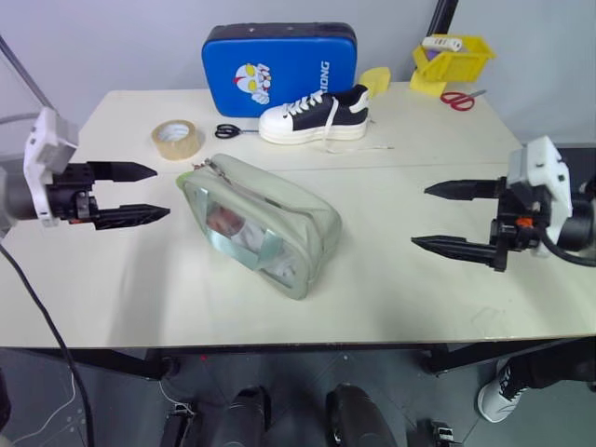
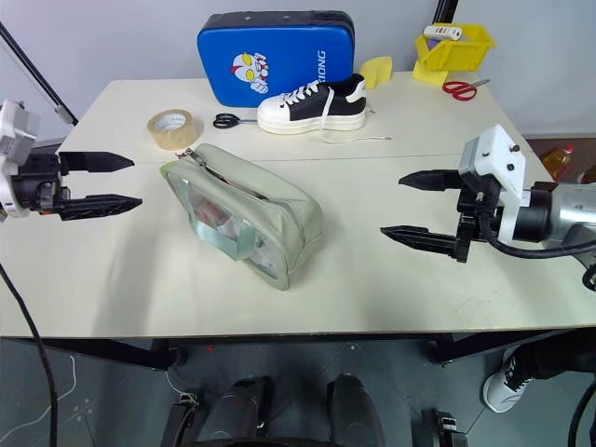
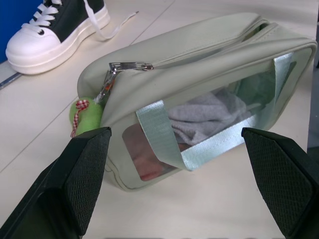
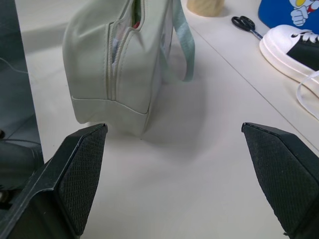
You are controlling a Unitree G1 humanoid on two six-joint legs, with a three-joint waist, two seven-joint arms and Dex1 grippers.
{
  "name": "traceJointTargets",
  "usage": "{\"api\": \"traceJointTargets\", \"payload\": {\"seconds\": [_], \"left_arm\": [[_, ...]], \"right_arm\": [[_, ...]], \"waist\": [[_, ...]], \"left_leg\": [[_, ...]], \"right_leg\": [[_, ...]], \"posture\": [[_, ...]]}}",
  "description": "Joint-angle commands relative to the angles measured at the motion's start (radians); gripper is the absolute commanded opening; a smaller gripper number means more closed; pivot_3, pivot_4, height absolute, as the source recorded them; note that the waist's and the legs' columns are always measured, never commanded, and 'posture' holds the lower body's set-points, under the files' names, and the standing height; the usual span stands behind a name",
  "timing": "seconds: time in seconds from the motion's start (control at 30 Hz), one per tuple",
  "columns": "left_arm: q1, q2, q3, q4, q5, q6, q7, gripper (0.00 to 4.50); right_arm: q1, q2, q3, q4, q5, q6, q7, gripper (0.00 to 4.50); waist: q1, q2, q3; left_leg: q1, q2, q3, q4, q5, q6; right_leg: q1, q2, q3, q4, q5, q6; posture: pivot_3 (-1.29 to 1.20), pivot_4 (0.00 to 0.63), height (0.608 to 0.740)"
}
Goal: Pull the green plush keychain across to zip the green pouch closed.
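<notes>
Both grippers spread, empty: left gripper (image 1: pixel 140 194), right gripper (image 1: pixel 445 218). Your pull on green plush keychain (image 3: pixel 85 114) may drag unbraced green pouch (image 1: pixel 270 219) along the surface.

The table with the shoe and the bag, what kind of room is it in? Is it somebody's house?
Probably not a house, more likely a robot test room. An odd mix lies on a plain pale table: one lone sneaker, a tape roll, a green pouch and a yellow parts bin, against a bare grey wall.

table (image 1: pixel 419 279): cream, seamed | wall (image 1: pixel 112 37): grey | floor (image 1: pixel 102 400): dark
</notes>
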State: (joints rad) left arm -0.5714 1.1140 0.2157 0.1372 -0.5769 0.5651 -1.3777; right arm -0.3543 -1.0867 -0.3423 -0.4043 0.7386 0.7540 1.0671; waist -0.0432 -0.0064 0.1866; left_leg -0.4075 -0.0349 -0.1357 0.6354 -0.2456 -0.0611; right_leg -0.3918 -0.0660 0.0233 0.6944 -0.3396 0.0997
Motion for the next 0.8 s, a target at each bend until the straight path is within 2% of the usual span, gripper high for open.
{"api": "traceJointTargets", "payload": {"seconds": [0.03, 0.63, 0.8], "left_arm": [[-0.014, 0.009, 0.026, -0.018, -0.014, 0.035, 0.022, 4.45], [0.071, -0.001, 0.056, -0.098, -0.045, 0.023, 0.011, 4.45], [0.086, -0.032, 0.093, -0.097, -0.049, -0.046, 0.012, 4.45]], "right_arm": [[-0.020, 0.004, -0.008, -0.002, 0.004, -0.018, -0.013, 4.50], [-0.089, 0.040, 0.041, -0.012, 0.016, -0.017, -0.062, 4.50], [-0.169, 0.078, 0.063, -0.018, 0.077, 0.044, -0.120, 4.50]], "waist": [[0.000, 0.000, 0.000], [0.000, 0.000, 0.000], [-0.001, 0.000, 0.000]], "left_leg": [[0.000, 0.000, 0.000, 0.000, 0.000, 0.000], [0.000, 0.002, 0.001, 0.000, 0.000, 0.000], [0.000, 0.002, 0.001, 0.000, 0.000, 0.000]], "right_leg": [[0.000, 0.000, 0.000, 0.000, 0.000, 0.000], [0.000, 0.000, 0.001, 0.000, 0.000, 0.000], [0.000, 0.000, 0.001, 0.000, 0.000, 0.000]], "posture": [[0.00, 0.150, 0.739], [0.00, 0.150, 0.739], [0.00, 0.150, 0.739]]}}
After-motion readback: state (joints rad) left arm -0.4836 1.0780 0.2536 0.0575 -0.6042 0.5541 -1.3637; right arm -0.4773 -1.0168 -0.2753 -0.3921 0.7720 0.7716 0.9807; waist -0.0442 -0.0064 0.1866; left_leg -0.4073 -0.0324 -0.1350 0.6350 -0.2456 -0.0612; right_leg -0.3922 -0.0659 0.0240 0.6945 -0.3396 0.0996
